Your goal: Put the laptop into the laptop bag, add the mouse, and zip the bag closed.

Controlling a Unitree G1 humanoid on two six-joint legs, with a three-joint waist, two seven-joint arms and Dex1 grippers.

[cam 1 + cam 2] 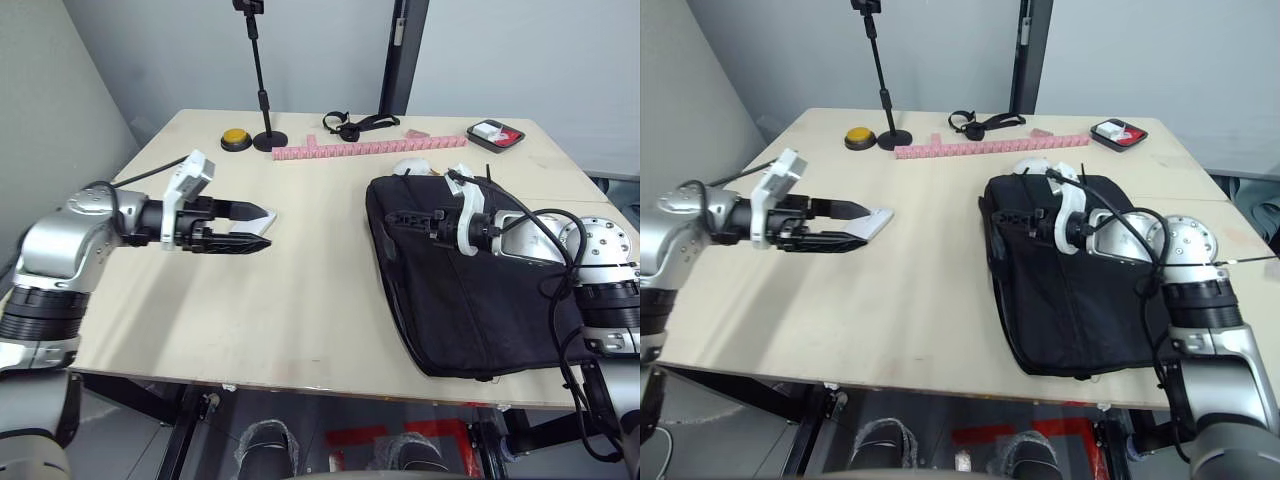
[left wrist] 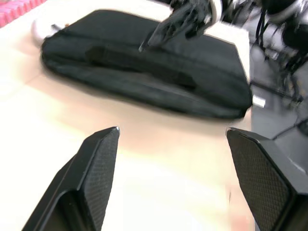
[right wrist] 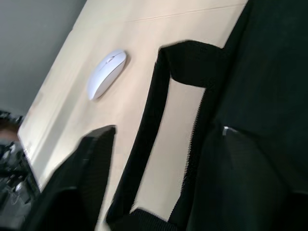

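Right wrist view: my right gripper (image 3: 154,178), fingers spread, at the laptop bag (image 1: 470,290) handle.
Left gripper (image 1: 262,228) hangs released over bare table (image 1: 300,300); mouse (image 3: 106,73) beside bag, likely my next pick.

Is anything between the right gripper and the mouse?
Yes: the laptop bag's strap handle lies on the table between the right gripper and the mouse, which sits just beyond the bag.

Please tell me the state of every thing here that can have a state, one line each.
Bag: flat on the table, bulging; whether the zip is shut cannot be told.
Mouse: out of the bag, on the table beside its handle.
Left gripper: open, empty, over the table.
Right gripper: over the bag, empty, fingers apart.
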